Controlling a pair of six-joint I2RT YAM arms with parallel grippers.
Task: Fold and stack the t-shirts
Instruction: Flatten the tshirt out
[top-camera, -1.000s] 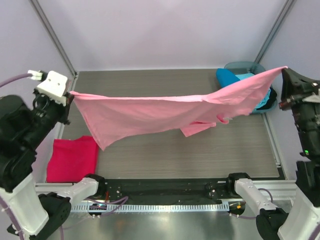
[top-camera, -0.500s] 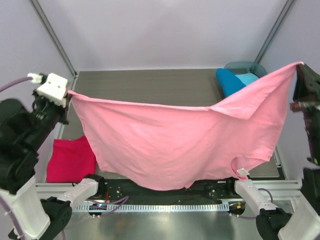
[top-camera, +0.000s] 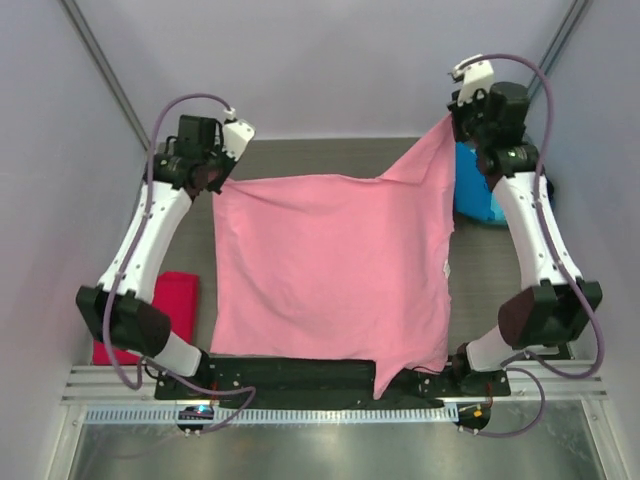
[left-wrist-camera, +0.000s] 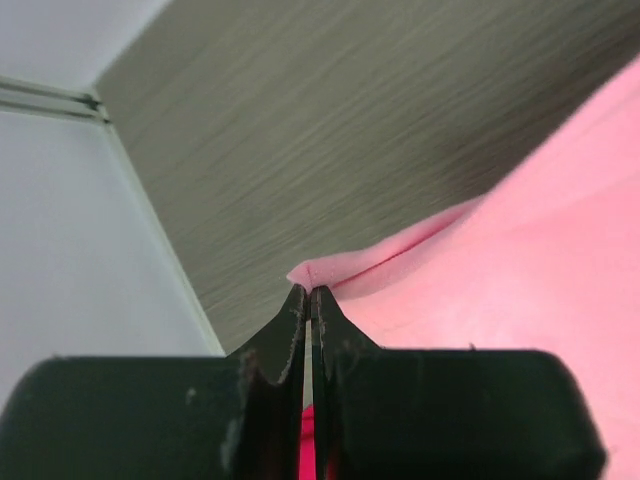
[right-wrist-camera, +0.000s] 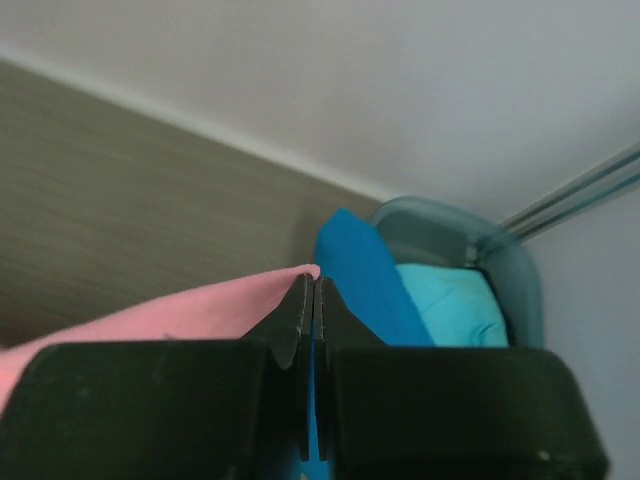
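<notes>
A light pink t-shirt (top-camera: 330, 270) hangs spread wide over the table, its lower edge reaching the near rail. My left gripper (top-camera: 216, 183) is shut on its far left corner (left-wrist-camera: 312, 272). My right gripper (top-camera: 452, 120) is shut on its far right corner (right-wrist-camera: 296, 274), which is held higher. A crimson-magenta t-shirt (top-camera: 172, 303) lies folded at the near left, half hidden by the left arm. A blue t-shirt (right-wrist-camera: 360, 280) and a turquoise t-shirt (right-wrist-camera: 450, 305) rest in the tub at the far right.
The grey-teal round tub (right-wrist-camera: 505, 265) stands in the far right corner, behind the right arm (top-camera: 530, 230). Bare grey table (top-camera: 330, 160) shows beyond the pink cloth. A black rail (top-camera: 300, 370) runs along the near edge.
Both arms have swung from the near sides to the far end of the table, carrying the pink t-shirt with them. The cloth now hangs open and flat instead of sagging.
</notes>
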